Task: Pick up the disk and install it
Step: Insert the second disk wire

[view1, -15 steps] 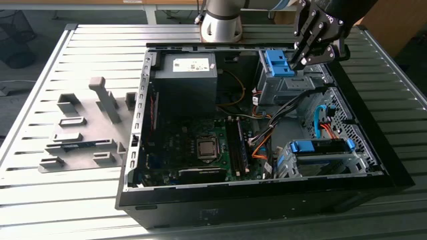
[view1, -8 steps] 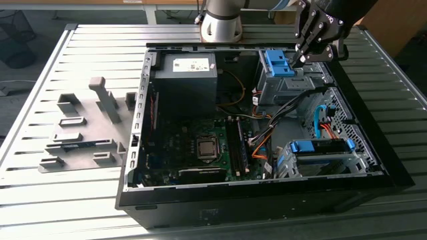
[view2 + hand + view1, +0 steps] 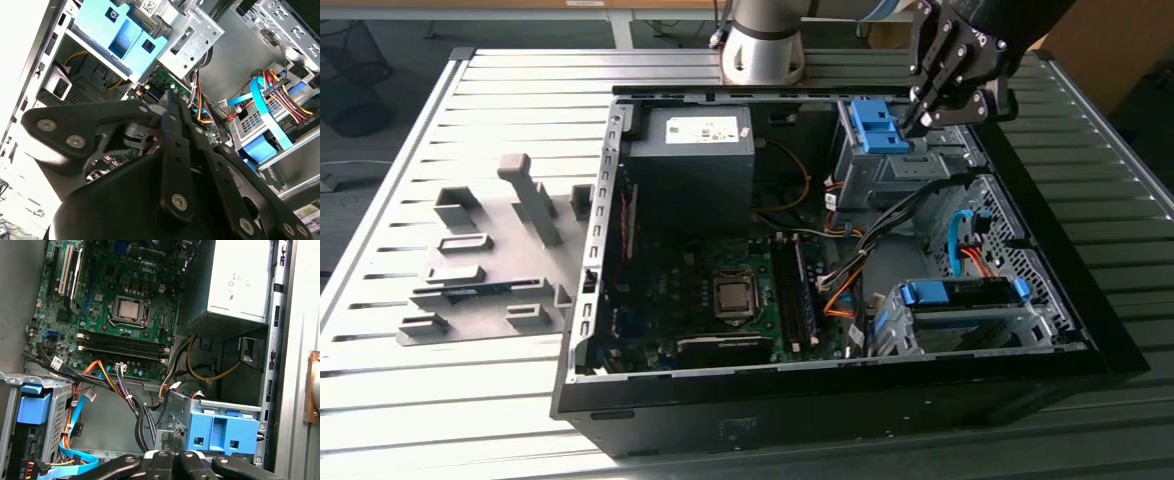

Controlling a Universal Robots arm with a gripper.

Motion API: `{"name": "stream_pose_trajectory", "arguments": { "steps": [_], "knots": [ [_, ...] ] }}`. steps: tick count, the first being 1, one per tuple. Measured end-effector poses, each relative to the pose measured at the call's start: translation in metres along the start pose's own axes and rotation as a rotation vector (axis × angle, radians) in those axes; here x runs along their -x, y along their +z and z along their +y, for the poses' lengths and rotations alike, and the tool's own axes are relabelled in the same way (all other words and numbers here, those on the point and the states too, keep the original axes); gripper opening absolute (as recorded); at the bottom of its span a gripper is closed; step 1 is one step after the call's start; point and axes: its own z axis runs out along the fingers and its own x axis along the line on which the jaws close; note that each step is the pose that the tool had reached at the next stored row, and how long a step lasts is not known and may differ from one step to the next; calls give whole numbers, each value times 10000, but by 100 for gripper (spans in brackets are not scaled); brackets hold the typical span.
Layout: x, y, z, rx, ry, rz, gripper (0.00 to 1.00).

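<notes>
The gripper [image 3: 917,118], fingers close together and holding nothing, hangs beside the disk [image 3: 874,125], probably hard but breakable; grip its blue sides.

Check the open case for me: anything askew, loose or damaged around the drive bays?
Nothing stands out. The gripper hangs by the upper drive cage, whose blue carrier sits square. The lower cage and cables look seated, with no visible damage.

Slatted metal table [image 3: 480,120] — perhaps grey floor
</notes>
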Motion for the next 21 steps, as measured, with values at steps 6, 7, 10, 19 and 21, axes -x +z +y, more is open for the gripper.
{"name": "stream_pose_trajectory", "arguments": {
  "steps": [6, 7, 10, 19, 21],
  "knots": [
    [0, 0, 0, -3, 0, 1, 30],
    [0, 0, 0, -4, -1, 1, 30],
    [0, 0, 0, -6, -1, 1, 30],
    [6, -34, 3, -93, -13, 23, 30],
    [7, -35, 3, -178, -24, 72, 30]
  ]
}}
